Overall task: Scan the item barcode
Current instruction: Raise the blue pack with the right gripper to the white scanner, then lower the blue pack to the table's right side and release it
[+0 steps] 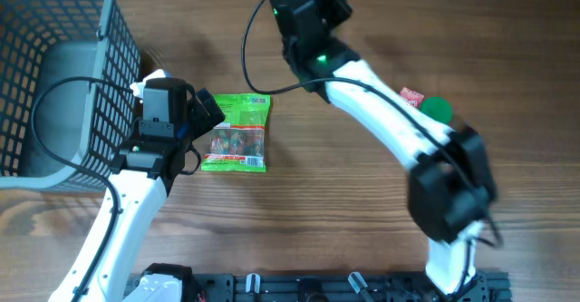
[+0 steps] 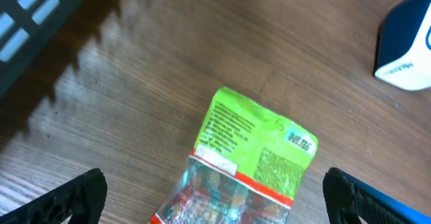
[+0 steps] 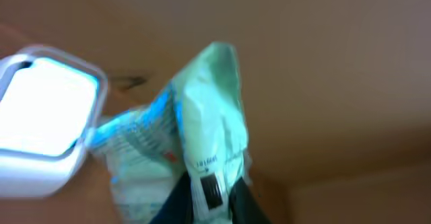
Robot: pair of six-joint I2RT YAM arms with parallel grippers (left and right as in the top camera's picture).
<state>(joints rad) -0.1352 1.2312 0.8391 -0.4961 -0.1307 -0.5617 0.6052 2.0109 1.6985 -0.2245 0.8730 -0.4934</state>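
Overhead, mesh basket (image 1: pixel 95 89) left, green bag (image 1: pixel 237 132) outside, right claw (image 3: pixel 210 187) gripping packet (image 3: pixel 209 103)

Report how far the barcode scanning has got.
Done: the right tool is shut on a pale green packet, lifted off the table. In hand: the packet is held beside the scanner; whether it has registered cannot be told. Left: the green candy bag lies on the table under the open left tool, not yet picked up.

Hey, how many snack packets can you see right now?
2. One green packet lies flat on the table; one pale packet is pinched in the right hand. A red-and-green thing partly hidden by the right arm may be another.
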